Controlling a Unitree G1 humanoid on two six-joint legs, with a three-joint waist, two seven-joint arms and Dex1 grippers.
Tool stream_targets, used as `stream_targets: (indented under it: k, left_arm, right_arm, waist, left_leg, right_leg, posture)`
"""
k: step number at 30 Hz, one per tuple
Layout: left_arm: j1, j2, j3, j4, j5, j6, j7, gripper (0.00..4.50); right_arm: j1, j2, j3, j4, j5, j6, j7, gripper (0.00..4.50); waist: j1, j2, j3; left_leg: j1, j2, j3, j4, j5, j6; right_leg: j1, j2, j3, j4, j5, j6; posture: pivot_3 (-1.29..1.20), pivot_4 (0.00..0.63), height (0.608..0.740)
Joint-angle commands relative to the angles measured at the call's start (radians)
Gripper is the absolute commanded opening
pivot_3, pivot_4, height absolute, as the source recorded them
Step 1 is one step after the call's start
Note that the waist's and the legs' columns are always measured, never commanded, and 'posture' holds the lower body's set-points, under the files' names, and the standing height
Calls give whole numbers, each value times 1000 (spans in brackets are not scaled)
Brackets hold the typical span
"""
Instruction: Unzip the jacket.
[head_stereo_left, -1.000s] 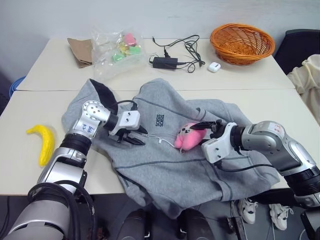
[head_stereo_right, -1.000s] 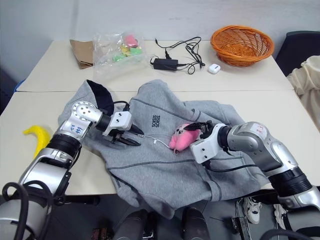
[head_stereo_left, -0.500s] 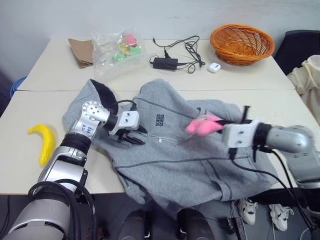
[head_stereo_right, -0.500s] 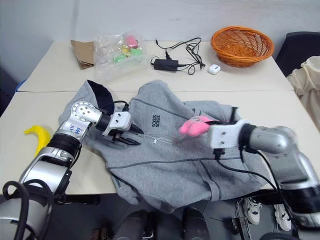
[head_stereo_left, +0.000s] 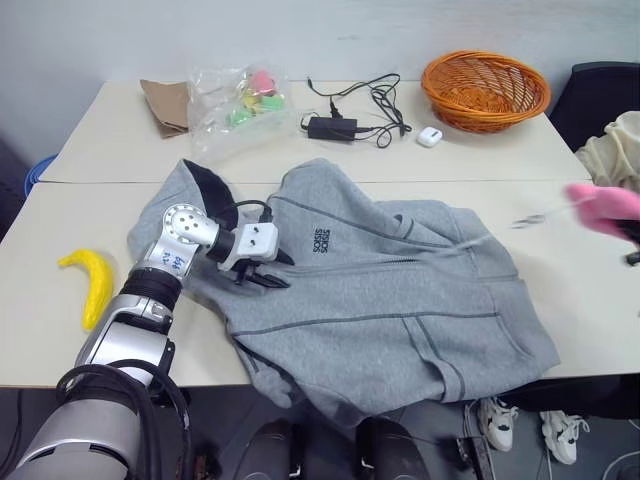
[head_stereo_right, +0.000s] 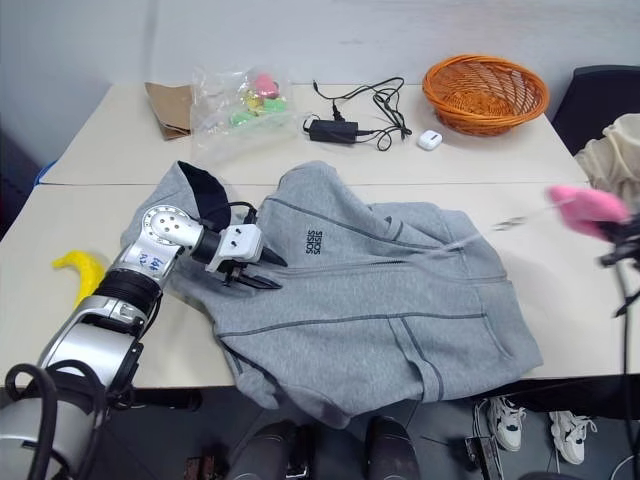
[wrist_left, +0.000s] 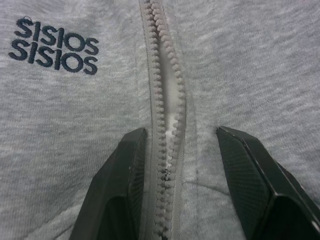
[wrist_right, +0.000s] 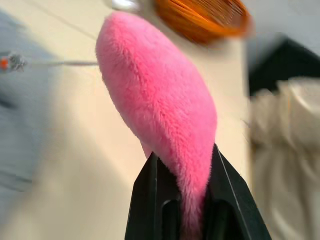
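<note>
Lying spread across the table (head_stereo_left: 60, 215), the jacket (head_stereo_left: 400, 290) sits beneath the left gripper (head_stereo_left: 268, 276), at 9 o'clock of the chest logo (head_stereo_left: 319, 242). Its fingers (wrist_left: 120, 190) stand parted, straddling the zipper (wrist_left: 165, 125). At 3 o'clock, the right gripper (wrist_right: 181, 212) is clenched on a pink plush toy (wrist_right: 160, 95).

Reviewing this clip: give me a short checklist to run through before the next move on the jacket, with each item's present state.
1. Left gripper fingers astride the zipper, pinning the jacket: ok.
2. Right gripper shut on the pink plush pull: ok.
3. Cord from the plush pull attached to the slider: cannot tell.
4. Zipper open along its whole length: no.
5. Banana clear of the jacket: ok.
</note>
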Motion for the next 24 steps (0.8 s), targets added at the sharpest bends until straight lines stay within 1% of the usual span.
stream_targets:
  k: [1,5,8,12,17,19,20,24]
  left_arm:
    - [25,16,-17,26,50,6,22,2347]
    - [25,20,-12,19,48,7,22,2347]
    - [26,24,-10,15,48,8,22,2347]
    - [28,29,-8,11,49,8,25,2347]
    - [32,40,-5,4,47,10,22,2347]
    - [30,43,-4,6,47,8,24,2347]
    - [29,44,-4,8,48,7,25,2347]
    - [31,45,-3,3,43,10,29,2347]
  right_arm:
    - [-130,-119,-48,303,-8,-63,-116,17]
    - [-329,-191,-29,604,12,-113,-226,17]
    - [-423,-205,5,718,10,-158,-257,17]
    - [-494,-193,57,770,0,-204,-276,17]
    - [-563,-247,59,873,8,-270,-384,17]
    - [-574,-256,60,896,10,-287,-398,17]
    - [-579,-256,64,903,11,-291,-399,17]
    - [-587,-193,135,870,-6,-321,-303,17]
  waist:
    - [-3,4,-1]
    - [-10,8,-3]
    - [-11,9,-4]
    - [-10,11,-4]
    - [-7,12,-4]
    - [-4,13,-3]
    - [-5,13,-3]
    - [-16,13,-4]
  left_leg:
    - [3,0,1,-1,0,0]
    - [6,0,2,-4,0,-1]
    - [6,0,2,-4,0,-1]
    - [5,-1,2,-4,0,-1]
    - [5,-1,1,-4,-1,-1]
    - [4,-1,1,-4,-1,-1]
    - [4,-1,1,-5,-1,-1]
    - [4,-1,1,-6,-1,-1]
  right_leg:
    - [2,-2,0,-2,0,0]
    - [4,-4,3,-5,0,-1]
    - [4,-4,6,-6,-1,-1]
    - [4,-5,7,-6,-1,-1]
    - [4,-5,6,-6,-1,-1]
    - [4,-5,6,-6,-1,-1]
    - [3,-5,7,-6,-1,-1]
    - [4,-4,6,-7,0,-1]
  posture:
    - [0,150,740]
    - [0,150,740]
    - [0,150,740]
    - [0,150,740]
    - [0,150,740]
    - [0,150,740]
    - [0,150,740]
    - [0,150,740]
